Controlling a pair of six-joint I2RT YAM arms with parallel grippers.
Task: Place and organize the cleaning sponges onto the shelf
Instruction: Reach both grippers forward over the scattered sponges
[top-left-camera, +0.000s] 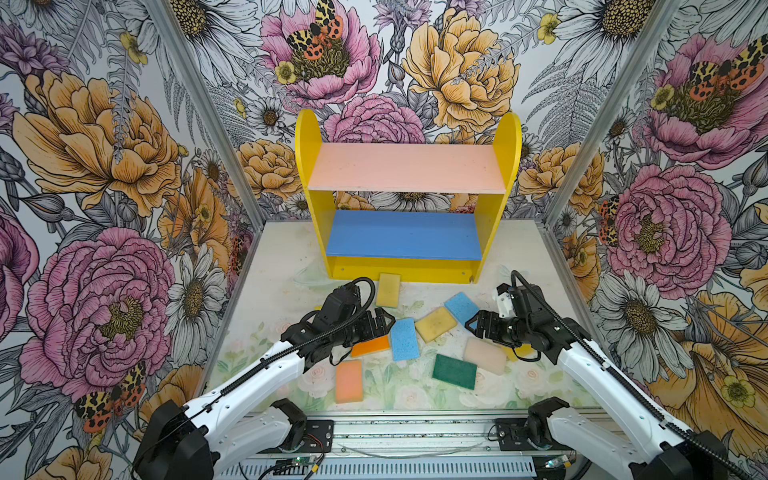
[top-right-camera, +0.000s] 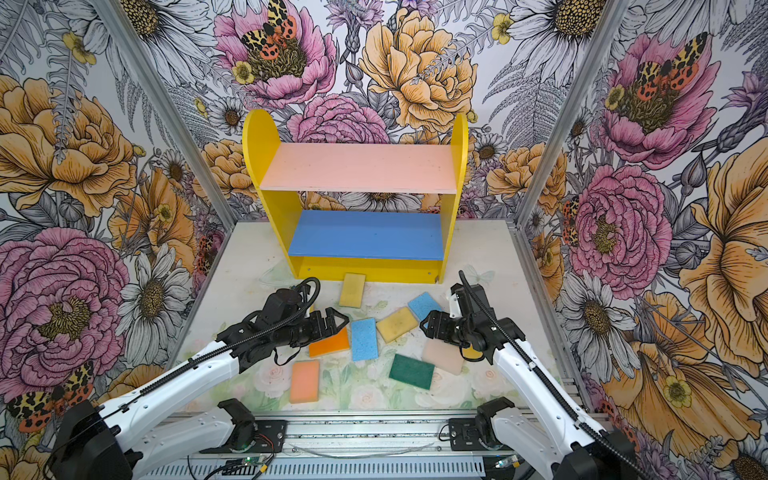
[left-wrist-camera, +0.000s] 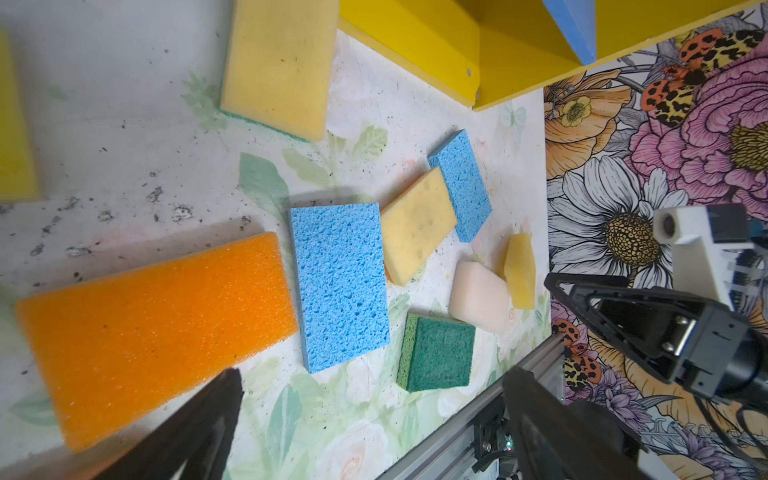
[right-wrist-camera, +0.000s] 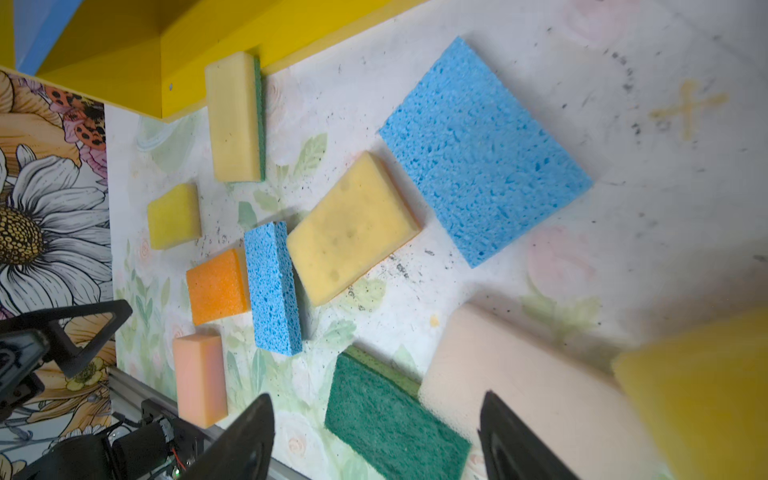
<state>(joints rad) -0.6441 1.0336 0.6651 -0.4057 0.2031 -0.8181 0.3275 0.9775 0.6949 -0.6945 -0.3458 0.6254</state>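
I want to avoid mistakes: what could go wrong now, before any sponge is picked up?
The middle blue sponge touches the orange one; gripping it may drag that neighbour. The cream sponge and a yellow one touch; both might lift together. Reaching the shelf-side sponge, the left claw could bump the shelf.

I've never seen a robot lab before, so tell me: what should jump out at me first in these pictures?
Loud floral wallpaper covers all three walls, and a yellow shelf stands at the back, its pink board and blue board bare. Before it, colourful sponges lie scattered on the table, among them an orange sponge and a dark green sponge, with the left gripper and right gripper open above them.
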